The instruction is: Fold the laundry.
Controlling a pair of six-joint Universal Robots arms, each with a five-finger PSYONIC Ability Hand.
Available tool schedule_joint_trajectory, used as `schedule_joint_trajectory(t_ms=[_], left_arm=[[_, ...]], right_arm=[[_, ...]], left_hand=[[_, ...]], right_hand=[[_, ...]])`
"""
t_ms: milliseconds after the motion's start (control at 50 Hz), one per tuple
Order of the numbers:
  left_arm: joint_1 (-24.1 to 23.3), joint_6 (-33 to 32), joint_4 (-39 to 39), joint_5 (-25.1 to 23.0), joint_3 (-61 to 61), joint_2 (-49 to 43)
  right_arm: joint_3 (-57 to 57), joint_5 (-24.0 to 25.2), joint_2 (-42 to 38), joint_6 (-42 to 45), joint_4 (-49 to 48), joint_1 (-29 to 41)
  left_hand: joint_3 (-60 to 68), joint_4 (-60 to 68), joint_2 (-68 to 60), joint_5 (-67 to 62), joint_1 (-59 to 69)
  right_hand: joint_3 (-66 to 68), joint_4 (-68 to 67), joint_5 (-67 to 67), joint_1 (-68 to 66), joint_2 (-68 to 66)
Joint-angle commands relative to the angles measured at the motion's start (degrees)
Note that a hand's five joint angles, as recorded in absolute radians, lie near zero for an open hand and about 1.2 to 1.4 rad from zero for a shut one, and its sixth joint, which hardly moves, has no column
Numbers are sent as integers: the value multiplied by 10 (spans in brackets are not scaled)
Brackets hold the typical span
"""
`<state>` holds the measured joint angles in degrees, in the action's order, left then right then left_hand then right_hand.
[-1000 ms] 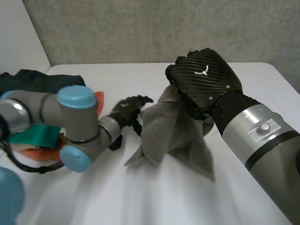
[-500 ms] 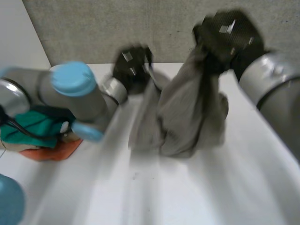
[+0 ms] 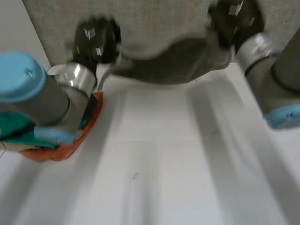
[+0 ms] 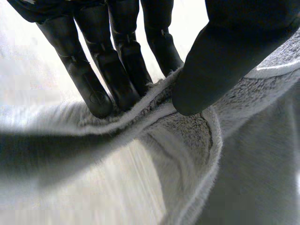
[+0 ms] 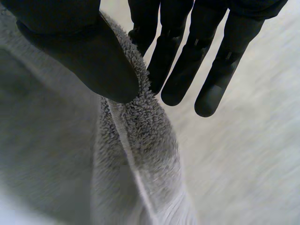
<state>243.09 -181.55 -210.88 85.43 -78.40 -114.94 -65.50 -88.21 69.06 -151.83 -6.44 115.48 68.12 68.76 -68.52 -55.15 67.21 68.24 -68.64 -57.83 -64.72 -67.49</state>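
White worktop lies below the left hand, which pinches the grey terry towel's upper edge between thumb and straight fingers. The right hand pinches likewise, and the towel sags between them.

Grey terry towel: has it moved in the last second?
Yes. The grey terry towel rose off the white table, toward the grey wall.
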Motion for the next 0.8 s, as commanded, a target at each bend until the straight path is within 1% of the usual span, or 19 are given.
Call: schedule_joint_trajectory(t_ms=[20,100,120,160,180,200,240,260,320,340,400,420,460,500,540,560,620,700,800], left_arm=[[4,-107,45,-3,-154,-6],[7,-151,70,-2,-202,-6],[9,-156,78,-1,-207,-6],[9,-161,94,-1,-218,-5],[10,-162,114,-1,-222,2],[12,-161,127,-1,-222,5],[16,-157,151,-1,-221,20],[21,-156,174,-1,-220,45],[36,-150,194,-3,-222,81],[50,-139,200,-2,-224,97],[71,-111,207,-2,-226,114],[84,-82,216,-8,-227,118],[93,-56,230,-20,-229,117],[104,-16,268,-46,-236,112],[109,4,294,-66,-244,111],[116,18,315,-85,-251,111],[128,27,335,-107,-258,109],[139,33,332,-120,-263,92],[132,50,283,-117,-240,43]], right_arm=[[-116,-5,-45,46,91,-4],[-182,-5,-54,46,70,-4],[-193,-5,-55,46,63,-4],[-220,-5,-53,46,43,-4],[-226,-6,-53,46,37,-4],[-233,-6,-53,46,33,-5],[-246,-5,-52,44,25,-4],[-248,-5,-50,43,24,-4],[-258,-5,-46,43,23,-5],[-261,-5,-45,42,23,-6],[-272,-5,-36,42,21,-8],[-275,-6,-35,42,20,-9],[-278,-6,-34,42,18,-11],[-283,-6,-34,37,15,-18],[-285,-5,-34,28,15,-21],[-285,-5,-34,23,14,-22],[-283,-4,-34,8,14,-25],[-283,-3,-34,5,14,-26],[-286,-3,-34,4,14,-26]], left_hand=[[119,112,-115,-148,128],[119,112,-115,-148,128],[61,54,-57,-90,70],[-104,-110,108,74,-95],[-236,-243,240,207,-227],[-263,-269,267,233,-253],[-275,-281,279,245,-265],[-308,-314,312,278,-299],[-385,-392,389,356,-376],[-404,-410,408,374,-395],[-421,-427,425,391,-412],[-428,-434,432,398,-418],[-426,-432,430,396,-417],[-419,-426,423,390,-410],[-416,-422,420,386,-407],[-416,-422,420,386,-407],[-411,-417,415,381,-402],[-411,-417,415,381,-402],[-397,-404,401,368,-388]], right_hand=[[118,-114,-122,-153,-125],[118,-114,-122,-153,-125],[118,-114,-122,-153,-125],[118,-114,-122,-153,-125],[118,-114,-122,-153,-125],[118,-114,-122,-153,-125],[118,-114,-122,-153,-125],[118,-114,-122,-153,-125],[118,-114,-122,-153,-125],[118,-114,-122,-153,-125],[118,-114,-122,-153,-125],[118,-114,-122,-153,-125],[118,-114,-122,-153,-125],[118,-114,-122,-153,-125],[118,-114,-122,-153,-125],[118,-114,-122,-153,-125],[118,-114,-122,-153,-125],[118,-114,-122,-153,-125],[118,-114,-122,-153,-125]])
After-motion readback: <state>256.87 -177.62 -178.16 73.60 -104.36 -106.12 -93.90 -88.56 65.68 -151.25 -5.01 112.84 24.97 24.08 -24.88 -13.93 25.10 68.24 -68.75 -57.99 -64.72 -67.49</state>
